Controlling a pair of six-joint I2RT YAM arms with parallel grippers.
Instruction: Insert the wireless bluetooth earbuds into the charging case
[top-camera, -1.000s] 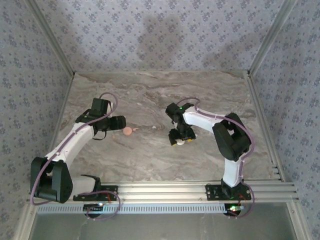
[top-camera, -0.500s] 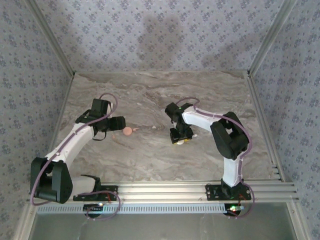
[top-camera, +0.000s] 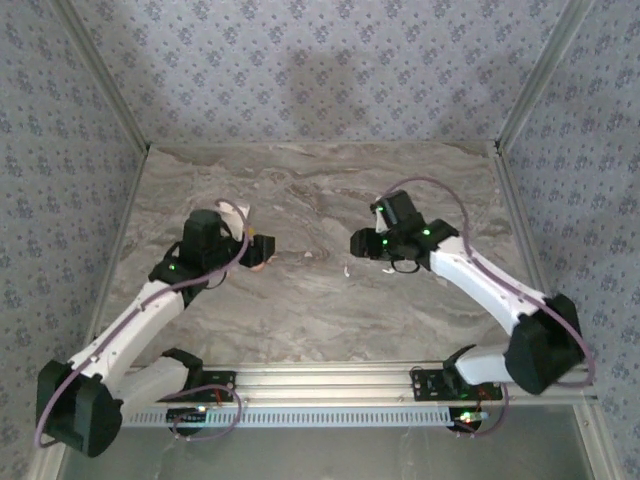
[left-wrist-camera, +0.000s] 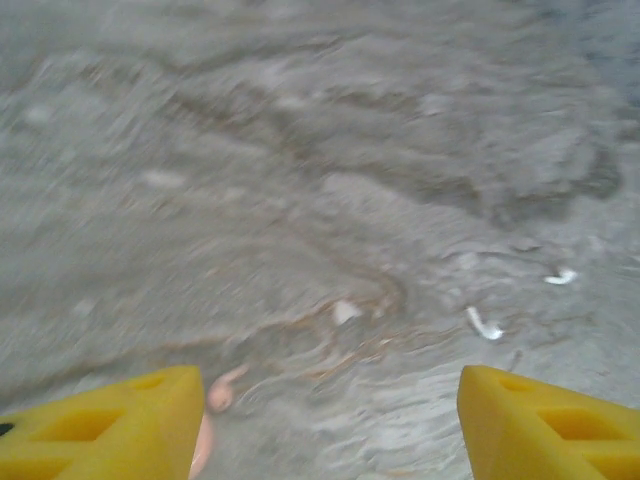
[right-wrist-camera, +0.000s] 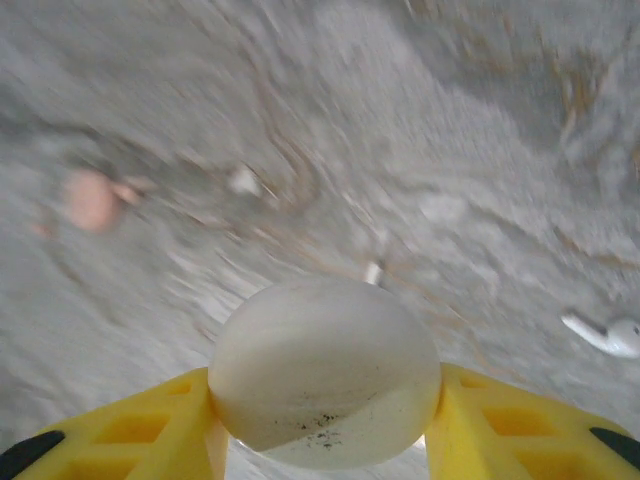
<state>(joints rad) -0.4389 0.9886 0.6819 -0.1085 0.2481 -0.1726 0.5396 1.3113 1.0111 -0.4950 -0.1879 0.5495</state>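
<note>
A white, egg-shaped charging case (right-wrist-camera: 325, 365) with a lid seam sits clamped between the yellow fingers of my right gripper (right-wrist-camera: 325, 415), held above the marble table. One white earbud (right-wrist-camera: 605, 335) lies on the table to the case's right, and in the top view an earbud (top-camera: 347, 270) lies just below my right gripper (top-camera: 358, 245). My left gripper (left-wrist-camera: 330, 430) is open with its yellow fingers wide apart. Two earbuds (left-wrist-camera: 485, 323) lie ahead of it to the right.
A small round pink piece (top-camera: 258, 264) lies on the marble table (top-camera: 300, 320) just under my left gripper (top-camera: 252, 245); it shows against the inner side of the left finger (left-wrist-camera: 220, 392). Patterned walls and metal rails (top-camera: 400, 375) bound the table.
My right gripper shut on the white case, rose and turned. My left arm turned and brought its gripper over the pink piece, its fingers narrowing a little.
</note>
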